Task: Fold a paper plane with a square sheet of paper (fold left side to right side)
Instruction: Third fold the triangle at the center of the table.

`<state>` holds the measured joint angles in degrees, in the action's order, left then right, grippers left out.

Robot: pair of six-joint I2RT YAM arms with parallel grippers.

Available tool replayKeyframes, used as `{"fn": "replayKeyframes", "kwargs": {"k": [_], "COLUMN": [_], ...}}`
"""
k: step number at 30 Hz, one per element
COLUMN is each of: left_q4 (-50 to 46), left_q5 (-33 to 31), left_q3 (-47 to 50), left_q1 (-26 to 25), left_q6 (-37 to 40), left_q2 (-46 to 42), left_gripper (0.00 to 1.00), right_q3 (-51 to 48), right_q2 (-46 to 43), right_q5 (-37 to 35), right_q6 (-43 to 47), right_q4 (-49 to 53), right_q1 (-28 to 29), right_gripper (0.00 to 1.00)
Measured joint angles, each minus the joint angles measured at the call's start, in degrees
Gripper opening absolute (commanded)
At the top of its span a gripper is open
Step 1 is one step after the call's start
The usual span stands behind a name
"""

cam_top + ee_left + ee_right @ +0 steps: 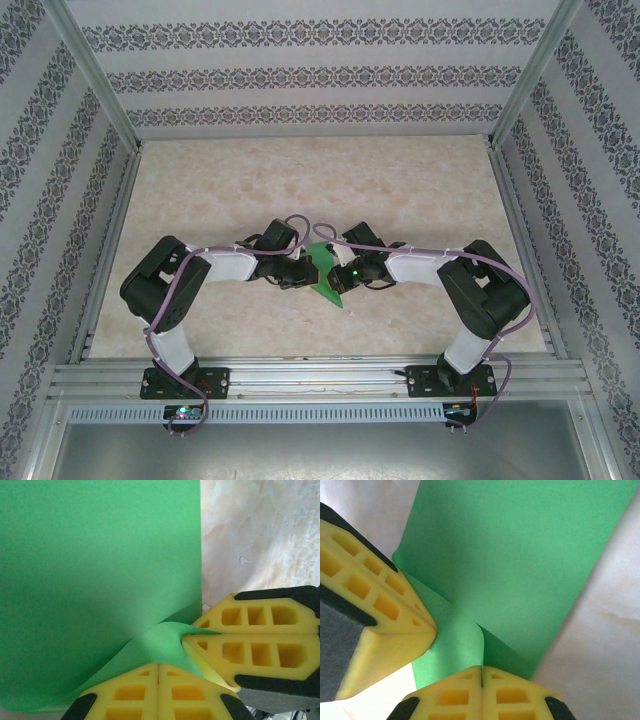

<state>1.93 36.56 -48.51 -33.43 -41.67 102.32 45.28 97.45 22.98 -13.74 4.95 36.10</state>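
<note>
The thin bright green sheet of paper (328, 290) lay on the marbled beige counter (420, 200), about midway between its left and right edges and somewhat closer to the near edge than the far one. Most of the sheet was flat, but at one corner a flap curled up off the surface. In the left wrist view that raised flap (155, 645) narrowed to a tip that ran into the seam between the yellow fingers of the right gripper (192, 632), which came in from the right side and were pressed together on it. The right wrist view agreed: the curled edge of the sheet (520, 555) led straight down into the closed fingers of the right gripper (481, 672). The left gripper (158, 685) had its fingers closed as well, their tips touching the lifted paper just beside the right gripper; whether any paper was pinched between them could not be told. From above, the two arms reached inward from either side and met over the sheet, left gripper (305, 270) and right gripper (345, 272) almost touching. Purple cables (295, 220) looped along both arms, and patterned walls (300, 80) enclosed the counter.
</note>
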Motion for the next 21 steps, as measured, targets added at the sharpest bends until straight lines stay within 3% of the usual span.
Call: {"fn": "replayKeyframes", "kwargs": {"k": [11, 15, 21], "left_q4": [-0.15, -0.24, -0.39], "left_q5": [-0.76, -0.83, -0.98], "left_q3": [0.04, 0.07, 0.04], "left_q1": [0.00, 0.00, 0.00], "left_q6": [0.04, 0.07, 0.04], "left_q2": [0.92, 0.94, 1.01], "left_gripper": [0.04, 0.02, 0.01], "right_q3": [0.63, 1.05, 2.36], "right_q2": [0.24, 0.31, 0.02], "right_q5": [0.04, 0.15, 1.16], "right_q6": [-0.02, -0.09, -1.66], "right_q4": [0.72, 1.40, 3.82], "right_q1": [0.00, 0.00, -0.57], "right_gripper": [0.02, 0.12, 0.36]}}
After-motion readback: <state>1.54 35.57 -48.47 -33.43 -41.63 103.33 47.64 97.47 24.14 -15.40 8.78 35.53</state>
